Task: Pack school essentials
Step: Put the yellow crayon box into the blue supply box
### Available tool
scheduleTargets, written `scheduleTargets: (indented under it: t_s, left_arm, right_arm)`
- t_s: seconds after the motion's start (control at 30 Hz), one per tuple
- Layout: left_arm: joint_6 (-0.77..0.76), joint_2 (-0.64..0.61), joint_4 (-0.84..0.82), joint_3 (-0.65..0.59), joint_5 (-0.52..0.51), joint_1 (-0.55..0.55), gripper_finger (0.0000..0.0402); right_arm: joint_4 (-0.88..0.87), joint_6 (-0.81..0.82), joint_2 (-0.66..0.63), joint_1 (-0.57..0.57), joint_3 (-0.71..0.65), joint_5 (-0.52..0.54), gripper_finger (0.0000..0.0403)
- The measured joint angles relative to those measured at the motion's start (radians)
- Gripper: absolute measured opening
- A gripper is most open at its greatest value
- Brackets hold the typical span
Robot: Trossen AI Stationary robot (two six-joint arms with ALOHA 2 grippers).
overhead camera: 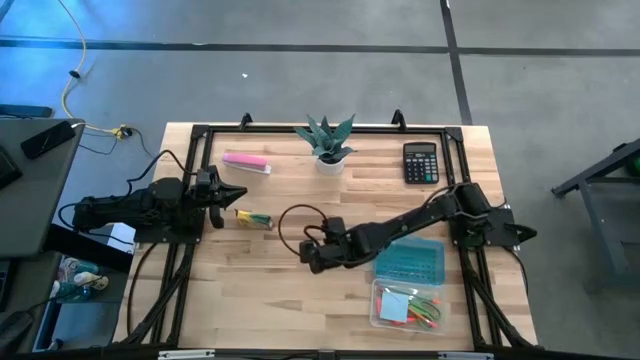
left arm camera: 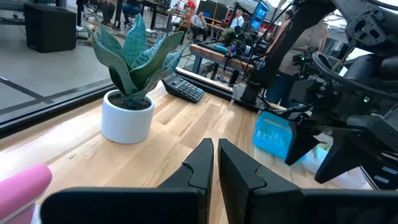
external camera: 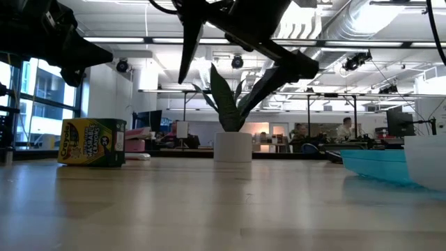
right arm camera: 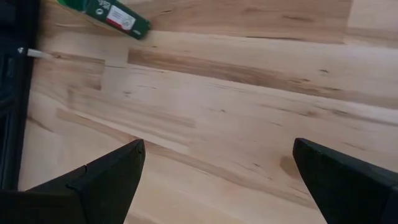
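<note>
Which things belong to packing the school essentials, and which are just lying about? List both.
Job in hand: crayon box; clear case holding blue notepad and orange pens; teal tray beside it.
Lying about: pink bar; potted plant; calculator.

Pale, smooth wooden table (overhead camera: 300, 280); clear glossy plastic box (overhead camera: 378, 312).

A potted plant (overhead camera: 327, 140) in a white pot stands at the upper middle of the wooden table (overhead camera: 270, 290), with a pink rectangular bar (overhead camera: 246, 161) to its left and a black calculator (overhead camera: 421, 162) to its right. Left of centre lies a yellow-and-green crayon box (overhead camera: 253, 218).
</note>
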Motion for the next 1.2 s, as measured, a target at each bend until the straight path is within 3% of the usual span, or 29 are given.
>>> scheduleTargets:
  t_s: [0.9,1.2]
  left_arm:
    - [0.000,0.000,0.000,0.000,0.000,0.000,0.0017]
    - [0.000,0.000,0.000,0.000,0.000,0.000,0.0017]
  right_arm:
    - [0.225,-0.271,0.000,-0.058,0.000,0.021,0.0400]
    - [0.219,-0.359,0.000,-0.071,0.040,0.058,0.0400]
